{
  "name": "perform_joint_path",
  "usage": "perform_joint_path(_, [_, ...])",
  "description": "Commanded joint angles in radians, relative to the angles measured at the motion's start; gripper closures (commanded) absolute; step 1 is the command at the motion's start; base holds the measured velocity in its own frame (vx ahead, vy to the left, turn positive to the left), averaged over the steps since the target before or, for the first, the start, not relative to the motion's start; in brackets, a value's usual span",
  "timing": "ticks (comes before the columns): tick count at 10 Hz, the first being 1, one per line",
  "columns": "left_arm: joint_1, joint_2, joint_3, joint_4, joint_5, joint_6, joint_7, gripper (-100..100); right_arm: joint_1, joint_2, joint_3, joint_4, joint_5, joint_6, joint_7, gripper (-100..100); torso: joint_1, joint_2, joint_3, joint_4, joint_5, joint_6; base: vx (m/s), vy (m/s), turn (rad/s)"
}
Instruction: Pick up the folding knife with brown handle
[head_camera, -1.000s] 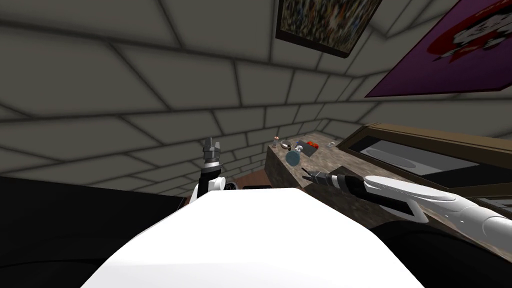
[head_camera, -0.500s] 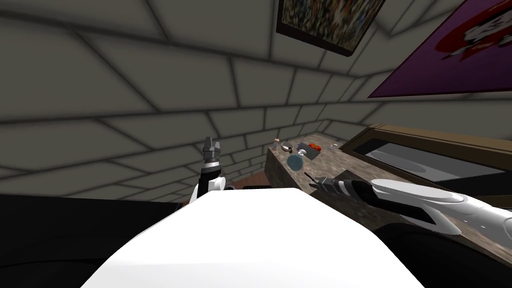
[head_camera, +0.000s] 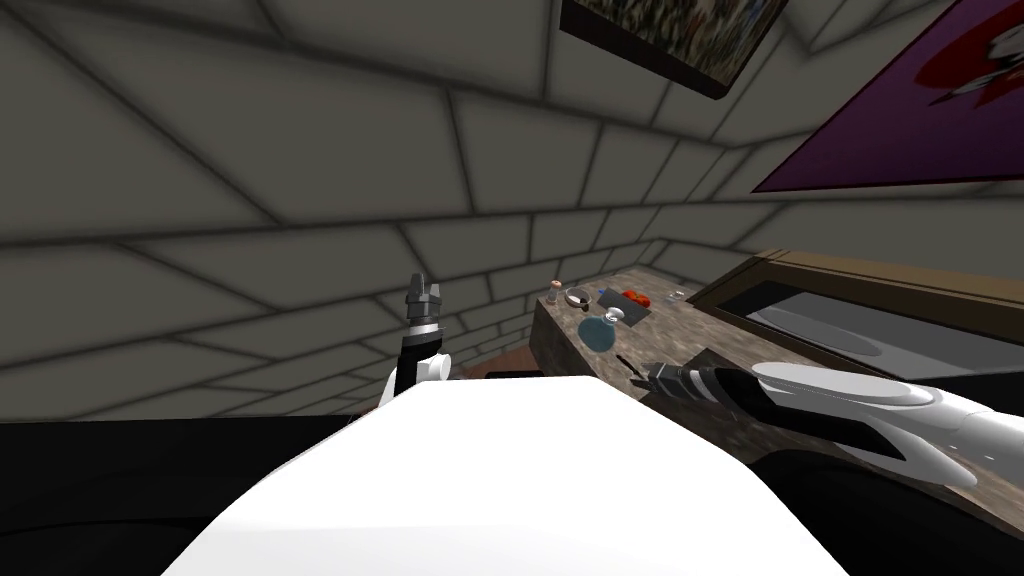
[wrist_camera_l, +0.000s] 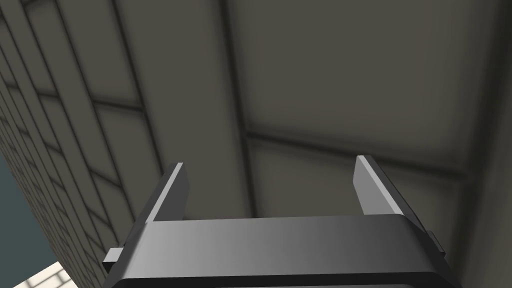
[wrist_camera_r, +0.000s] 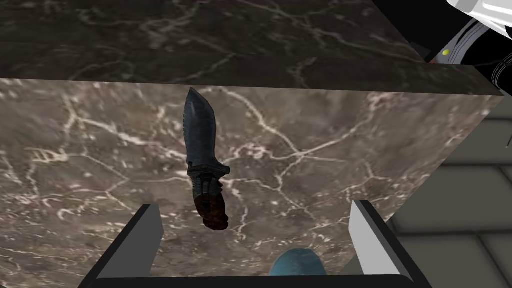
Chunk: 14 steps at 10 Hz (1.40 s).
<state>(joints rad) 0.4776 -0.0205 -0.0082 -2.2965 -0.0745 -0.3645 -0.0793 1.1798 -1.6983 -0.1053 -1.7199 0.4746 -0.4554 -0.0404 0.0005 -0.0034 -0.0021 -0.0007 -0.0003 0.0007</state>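
As right fingers (wrist_camera_r: 144, 234) gape, knife (wrist_camera_r: 202, 150), perhaps flask (wrist_camera_r: 297, 262)

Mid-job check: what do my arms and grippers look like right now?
Right arm: smooth white shell with a dark strip beneath, narrowing to a dark, ribbed grey wrist. Left arm: dark link with a white joint. Left gripper and right gripper: two thin, light grey blade fingers on a dark box.
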Motion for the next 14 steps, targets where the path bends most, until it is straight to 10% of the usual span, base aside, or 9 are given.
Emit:
perform_joint_path(1, [0.0, 0.0, 0.0, 0.0, 0.0, 0.0, 0.0, 0, 0.034, -0.019, -0.011, 0.005, 0.002, 0.002, 0.006, -100, 0.0, 0.0, 0.0, 0.0, 0.0, 0.0, 0.033, 0.003, -0.01])
perform_joint_path(6, [0.0, 0.0, 0.0, 0.0, 0.0, 0.0, 0.0, 0, 0.091, -0.07, -0.013, 0.032, 0.007, 0.001, 0.021, -100, 0.0, -0.004, -0.002, -0.001, 0.0, 0.0, 0.074, 0.004, -0.013])
perform_joint_path(7, [0.0, 0.0, 0.0, 0.0, 0.0, 0.0, 0.0, 0, 0.09, -0.073, -0.01, 0.034, 0.007, 0.001, 0.022, 0, 0.0, -0.001, -0.001, 0.0, 0.0, 0.0, 0.008, 0.0, 0.002])
perform_joint_path(8, [0.0, 0.0, 0.0, 0.0, 0.0, 0.0, 0.0, 0, 0.074, -0.057, 0.01, 0.05, 0.0, 0.001, 0.017, -100, 0.0, 0.001, 0.001, 0.0, 0.0, 0.0, -0.036, 0.006, 0.201])
perform_joint_path(14, [0.0, 0.0, 0.0, 0.0, 0.0, 0.0, 0.0, 0, -0.02, 0.036, 0.131, 0.144, -0.041, -0.002, -0.012, -100, 0.001, 0.011, 0.007, 0.003, 0.0, 0.0, -0.119, 0.01, 0.318])
